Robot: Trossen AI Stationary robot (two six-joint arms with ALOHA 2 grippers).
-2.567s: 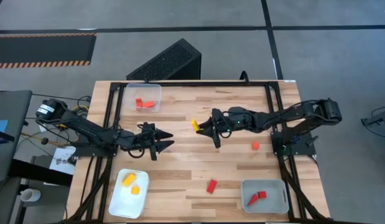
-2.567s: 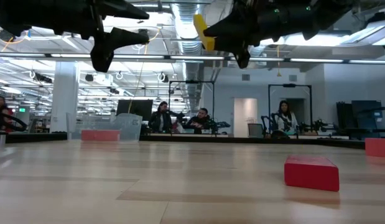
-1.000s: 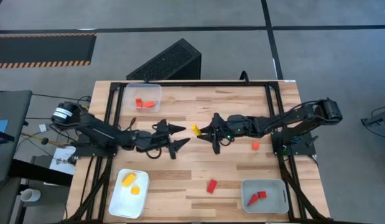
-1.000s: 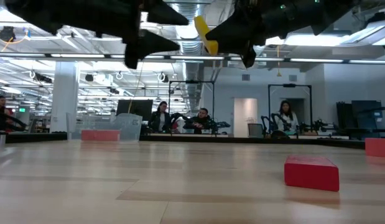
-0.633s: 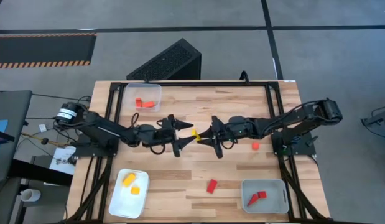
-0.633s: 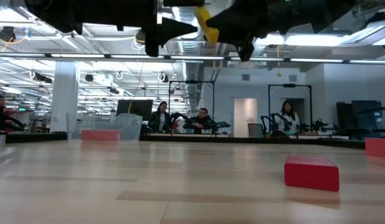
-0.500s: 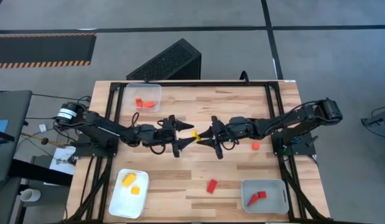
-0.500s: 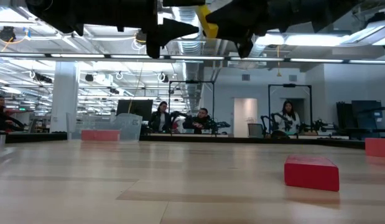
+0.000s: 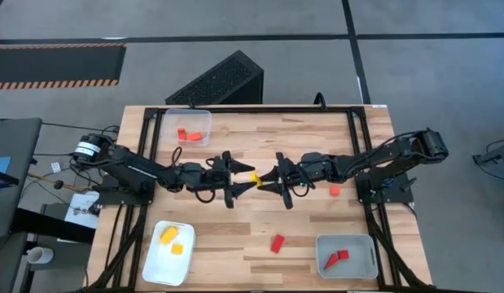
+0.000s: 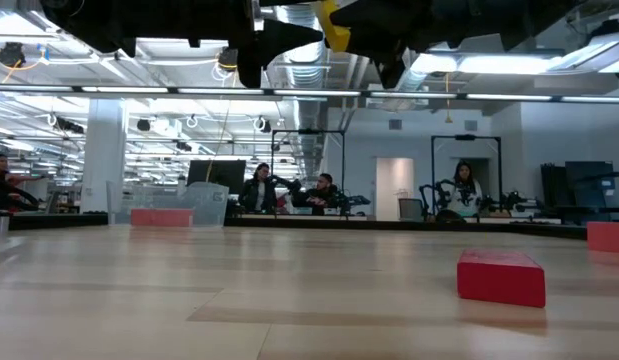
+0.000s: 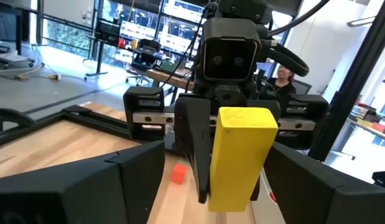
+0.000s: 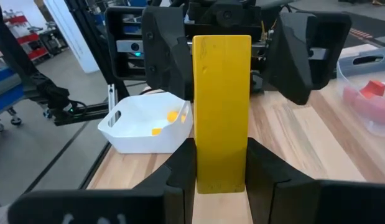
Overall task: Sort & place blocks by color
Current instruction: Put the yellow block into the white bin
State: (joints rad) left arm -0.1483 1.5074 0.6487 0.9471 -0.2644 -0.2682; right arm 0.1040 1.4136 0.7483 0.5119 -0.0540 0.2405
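You have three trays on the surface (image 9: 260, 138): a clear tray (image 9: 167, 129) holding two red blocks (image 9: 187, 135), a white tray (image 9: 155, 258) holding two yellow-orange blocks (image 9: 172, 240), and a grey tray (image 9: 371, 260) holding two red pieces (image 9: 336, 258). Loose on the wood you can count two more red blocks, one small cube (image 9: 335, 190) and one larger block (image 9: 277, 242), plus one yellow bar (image 9: 255, 177) up in the air between the two arms. That gives you nine blocks, three trays and two arms.
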